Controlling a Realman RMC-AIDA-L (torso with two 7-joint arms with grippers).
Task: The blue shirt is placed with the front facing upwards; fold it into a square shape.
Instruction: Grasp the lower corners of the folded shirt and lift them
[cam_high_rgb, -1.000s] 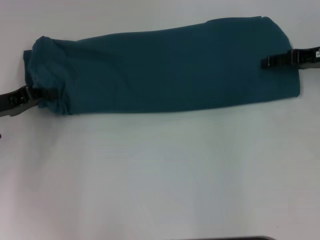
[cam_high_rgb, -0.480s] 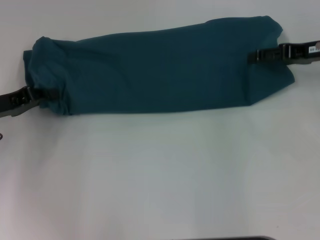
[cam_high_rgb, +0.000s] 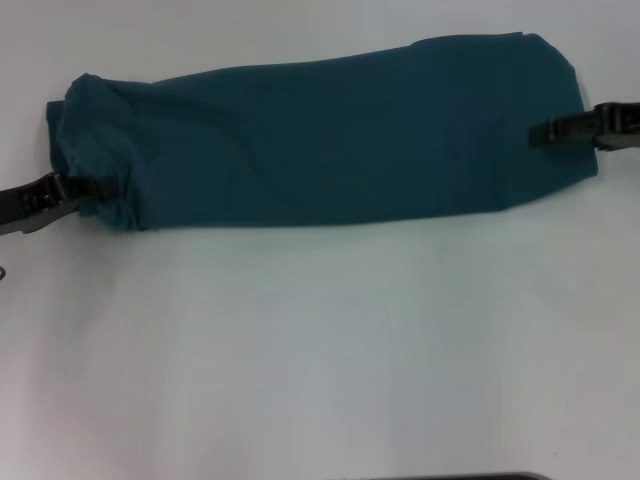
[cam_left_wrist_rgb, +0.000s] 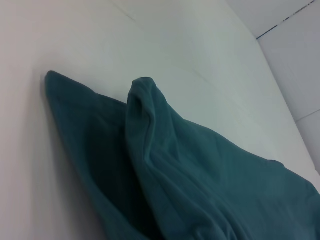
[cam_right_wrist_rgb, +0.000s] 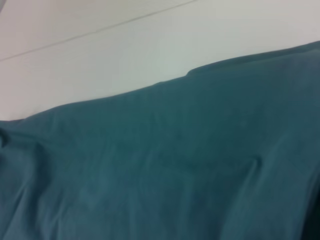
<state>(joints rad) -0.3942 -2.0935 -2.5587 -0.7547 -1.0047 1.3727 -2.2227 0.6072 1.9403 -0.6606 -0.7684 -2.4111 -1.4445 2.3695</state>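
The fingers of my left gripper (cam_high_rgb: 100, 186) look pressed together on a bunched fold at the left end of the blue shirt (cam_high_rgb: 330, 135), at the nearer corner, while the right gripper (cam_high_rgb: 540, 132) reaches in from the right edge with its tips just above the cloth at the right end, and I cannot tell whether those tips are spread or pinching. The shirt lies folded into a long band across the far half of the white table (cam_high_rgb: 320, 350), plain side up, crumpled at the left end and smoother toward the right.
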